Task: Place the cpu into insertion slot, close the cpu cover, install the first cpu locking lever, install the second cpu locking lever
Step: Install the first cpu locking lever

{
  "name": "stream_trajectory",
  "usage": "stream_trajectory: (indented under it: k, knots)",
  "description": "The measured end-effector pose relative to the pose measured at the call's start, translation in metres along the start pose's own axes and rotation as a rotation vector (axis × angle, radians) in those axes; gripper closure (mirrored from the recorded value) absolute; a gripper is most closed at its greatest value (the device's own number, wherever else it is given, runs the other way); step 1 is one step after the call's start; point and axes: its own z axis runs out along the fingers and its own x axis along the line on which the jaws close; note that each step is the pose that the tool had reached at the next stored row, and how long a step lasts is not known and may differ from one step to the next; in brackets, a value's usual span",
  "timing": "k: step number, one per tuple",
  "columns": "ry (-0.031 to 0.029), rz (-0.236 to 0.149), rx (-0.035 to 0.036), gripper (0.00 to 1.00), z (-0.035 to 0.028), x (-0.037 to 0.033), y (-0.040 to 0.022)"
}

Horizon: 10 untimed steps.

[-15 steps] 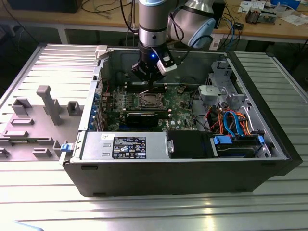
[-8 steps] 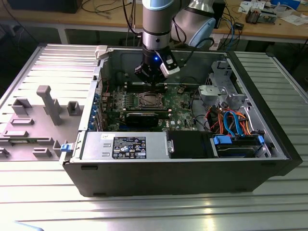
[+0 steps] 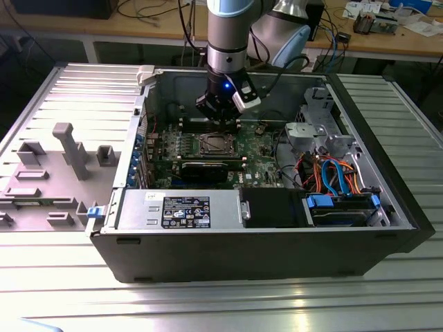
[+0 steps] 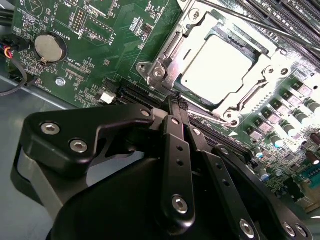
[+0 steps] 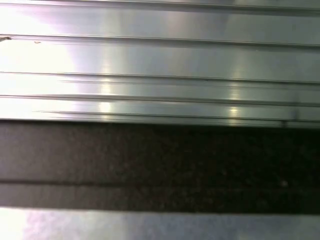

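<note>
Ribbed metal table [image 3: 55, 290] carrying an open computer case [image 3: 242, 256]. The gripper [image 4: 176, 101] has its jaws pressed together, with the tips at the edge of the cpu cover [image 4: 161, 56]. The cover lies flat around the cpu [image 4: 215, 65]. The cpu sits in the insertion slot [image 3: 216, 144], near the middle of the green motherboard [image 4: 115, 40].

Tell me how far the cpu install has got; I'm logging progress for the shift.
Done: the cpu sits in the insertion slot, and the cpu cover looks closed down around it. In hand: the gripper, shut, has its tip at the cover's edge in the second wrist view. Left: the two locking levers; I cannot tell whether either is latched.
</note>
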Motion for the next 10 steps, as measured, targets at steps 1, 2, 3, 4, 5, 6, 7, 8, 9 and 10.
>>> stream_trajectory:
  k: [1, 2, 3, 4, 5, 6, 7, 8, 9, 10]
  knots:
    - [-0.0001, 0.0, 0.0, 0.89, 0.0, 0.0, 0.0]
    - [0.0, 0.0, 0.0, 0.89, 0.0001, -0.0002, 0.0]
    - [-0.0001, 0.0, -0.0001, 0.89, 0.0003, -0.0005, 0.0]
    - [-0.0001, 0.0, -0.0001, 0.89, 0.0004, -0.0007, 0.0]
    - [-0.0001, 0.0, -0.0001, 0.89, 0.0007, -0.001, 0.0]
    - [-0.0001, 0.0, -0.0001, 0.89, 0.0009, -0.0018, -0.0001]
    - [-0.0002, 0.0, -0.0001, 0.89, 0.001, -0.0027, -0.0001]
    - [-0.0001, 0.0, -0.0001, 0.89, 0.0013, -0.0033, -0.0001]
    - [-0.0001, 0.0, -0.0001, 0.89, 0.0015, -0.0037, -0.0002]
    - [-0.0001, 0.0, -0.0001, 0.89, 0.0018, -0.0038, -0.0002]
